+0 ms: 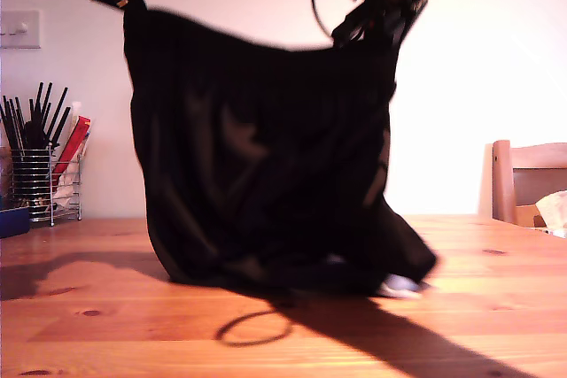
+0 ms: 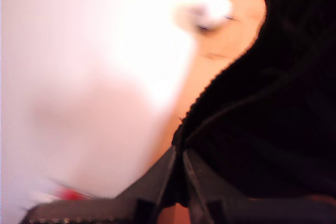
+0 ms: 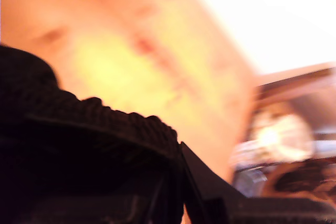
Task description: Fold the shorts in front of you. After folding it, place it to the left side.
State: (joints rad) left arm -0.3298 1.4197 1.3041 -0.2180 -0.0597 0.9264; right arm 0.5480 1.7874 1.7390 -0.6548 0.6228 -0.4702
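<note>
Both end effectors were clenched on the ribbed waistband of the shorts (image 1: 266, 165), which hung between them, hem resting on the desk (image 1: 106, 325). Fabric looked soft, light, drapey; waistband corners seemed the firmest hold.

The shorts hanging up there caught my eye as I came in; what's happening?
My two grippers hold the black shorts up by the ribbed waistband, one pinching each end. My first gripper and my second gripper are both shut on the fabric. The shorts' lower edge touches the wooden table; no fold is made yet.
</note>
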